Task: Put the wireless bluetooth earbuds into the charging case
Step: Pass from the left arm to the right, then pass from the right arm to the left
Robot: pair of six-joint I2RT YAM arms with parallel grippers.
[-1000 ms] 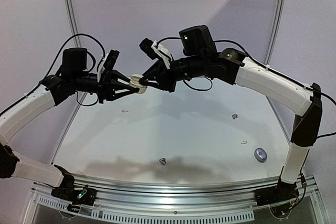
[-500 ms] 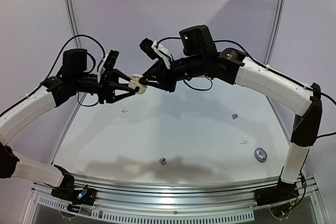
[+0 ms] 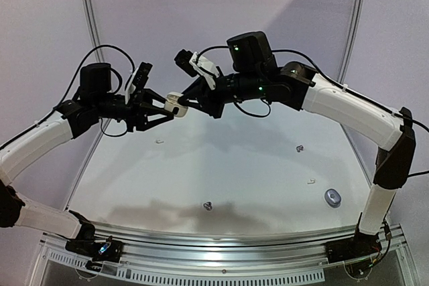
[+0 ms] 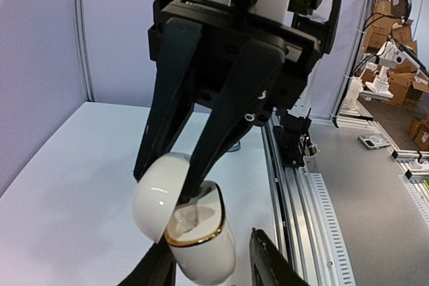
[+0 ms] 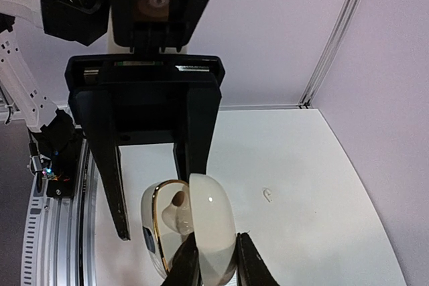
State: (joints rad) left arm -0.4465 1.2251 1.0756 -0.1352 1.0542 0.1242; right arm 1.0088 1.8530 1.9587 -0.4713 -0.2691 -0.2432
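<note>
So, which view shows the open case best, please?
Left wrist: the case is close, gold rim and cavity visible. Right wrist: its lid hides part of the opening. Top: only a small white shape.

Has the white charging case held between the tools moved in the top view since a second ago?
Yes, slightly: the charging case has shifted up and a touch left, away from the white earbud on the table below.

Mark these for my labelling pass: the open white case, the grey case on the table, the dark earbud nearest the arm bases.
open white case [image 4: 201, 254], left wrist view, body below the gold rim.
grey case [image 3: 332, 197], top external view, its top face.
dark earbud [image 3: 208, 205], top external view, its middle.
</note>
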